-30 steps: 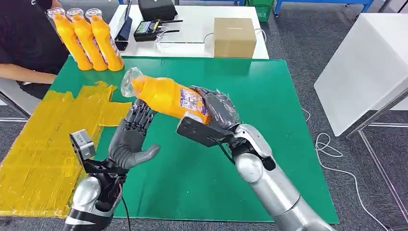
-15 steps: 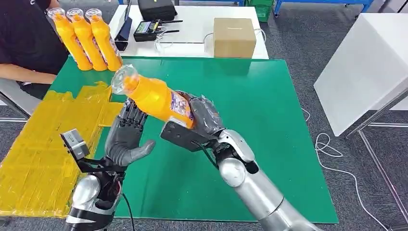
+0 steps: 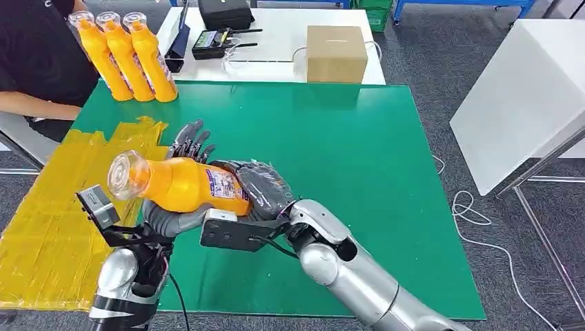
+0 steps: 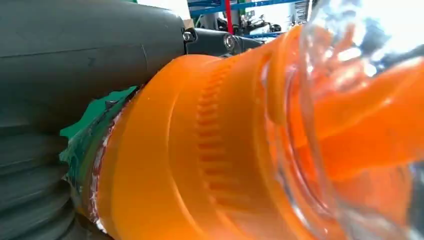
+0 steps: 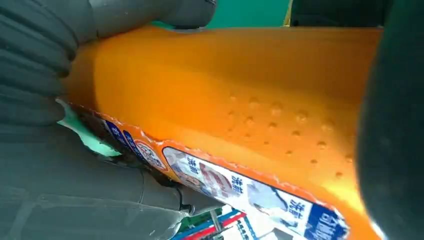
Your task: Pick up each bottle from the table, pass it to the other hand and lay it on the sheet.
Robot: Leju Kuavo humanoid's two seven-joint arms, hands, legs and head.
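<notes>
We are mid-handover: our right hand (image 3: 259,189) grips the base of the orange plastic bottle with a clear cap (image 3: 183,185), resting across our left hand (image 3: 181,181), fingers spread, beside the yellow taped sheet (image 3: 62,207). Nothing lies on the sheet; three orange bottles (image 3: 127,55) wait beyond it.

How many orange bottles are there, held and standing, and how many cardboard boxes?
Orange bottle held by the right robot hand: 1
Orange bottles standing at the table's far corner: 3
Cardboard box: 1
Total: 5
</notes>
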